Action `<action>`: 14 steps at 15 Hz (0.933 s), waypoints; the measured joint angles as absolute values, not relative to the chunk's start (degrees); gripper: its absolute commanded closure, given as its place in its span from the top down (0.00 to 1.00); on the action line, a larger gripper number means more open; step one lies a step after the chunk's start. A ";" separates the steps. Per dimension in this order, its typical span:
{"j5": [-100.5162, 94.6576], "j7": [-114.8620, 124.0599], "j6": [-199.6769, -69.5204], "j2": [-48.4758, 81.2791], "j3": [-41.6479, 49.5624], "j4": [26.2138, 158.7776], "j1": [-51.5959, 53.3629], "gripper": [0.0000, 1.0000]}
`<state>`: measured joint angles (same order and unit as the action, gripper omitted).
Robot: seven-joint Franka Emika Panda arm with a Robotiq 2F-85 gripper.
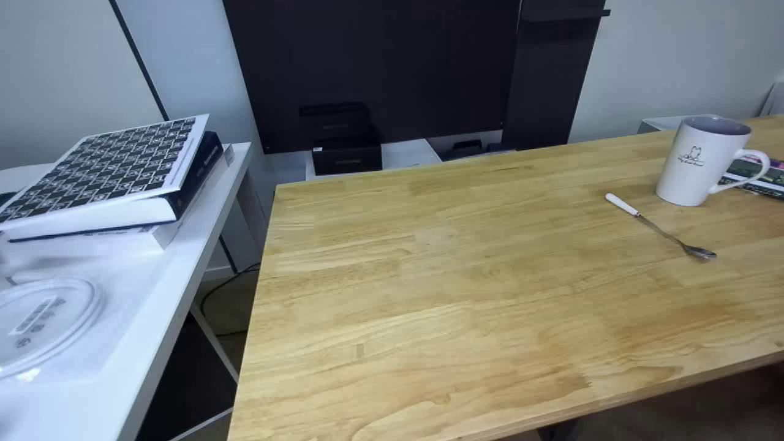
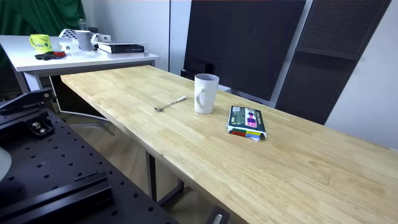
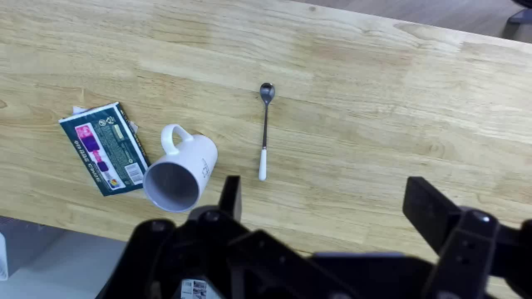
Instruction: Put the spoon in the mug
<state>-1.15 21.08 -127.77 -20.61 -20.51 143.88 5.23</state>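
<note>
Wrist view: gripper wide; spoon well inside tbl edges, w/ gap to mug.

Tabletop brightly lit; floor beneath dim; gripper blurred in wrist view

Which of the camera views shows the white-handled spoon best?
The wrist view: seen from above, the white-handled spoon is whole and largest, its bowl and handle unblocked. Both exterior views also show it whole on the wooden table, but smaller and obliquely.
</note>
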 measured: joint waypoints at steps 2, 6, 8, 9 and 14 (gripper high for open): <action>-1.15 21.08 -127.77 -20.61 -20.51 143.88 5.23 1.00; -1.29 20.03 -127.97 -20.02 -19.15 143.69 5.76 1.00; -1.31 18.37 -128.89 -18.32 -17.64 143.01 5.71 1.00; -1.31 17.30 -129.63 -17.06 -16.75 142.39 5.67 1.00; -2.03 13.28 -132.23 -8.02 -13.14 136.61 5.40 1.00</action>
